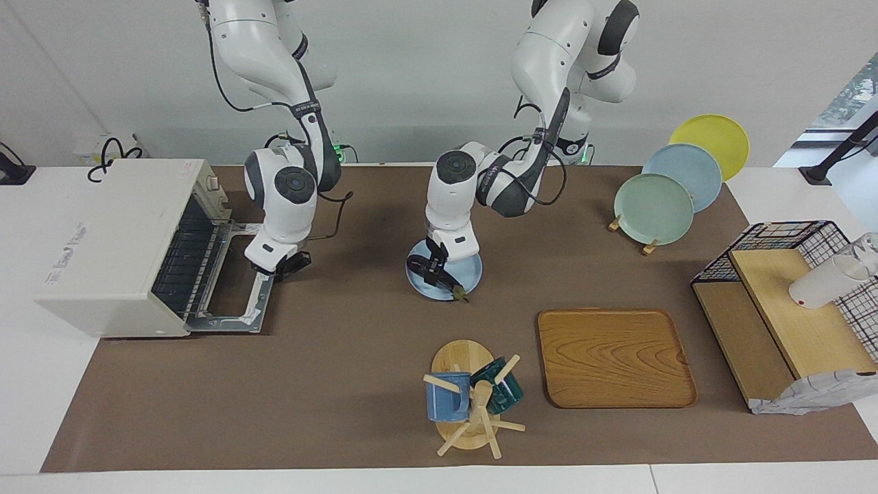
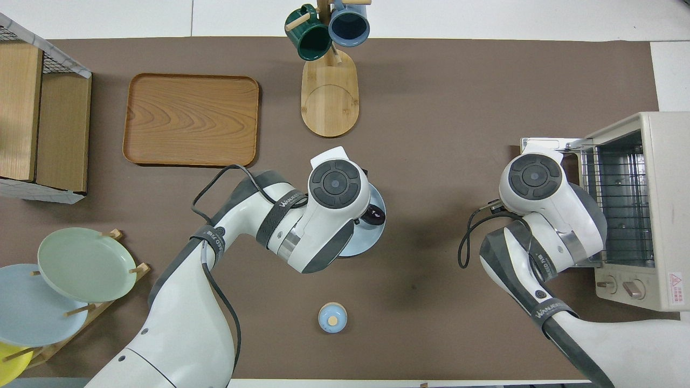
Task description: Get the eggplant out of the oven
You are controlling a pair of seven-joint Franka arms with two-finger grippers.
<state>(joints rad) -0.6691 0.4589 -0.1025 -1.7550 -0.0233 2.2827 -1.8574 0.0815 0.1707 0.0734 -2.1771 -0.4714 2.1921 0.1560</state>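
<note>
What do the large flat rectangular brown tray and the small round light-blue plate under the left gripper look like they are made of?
The large flat rectangular brown tray looks like wood with a smooth, satin finish: curved grain lines run across it. The small round light-blue plate looks like glazed ceramic or perhaps melamine; its even colour and soft sheen leave that open. The left gripper is down at this plate.

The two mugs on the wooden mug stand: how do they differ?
The blue mug is lighter in colour; the green mug is dark teal-green. On the mug stand, the blue mug hangs toward the right arm's end of the table, the green mug toward the left arm's end. Both hang tilted on pegs, side by side.
</note>
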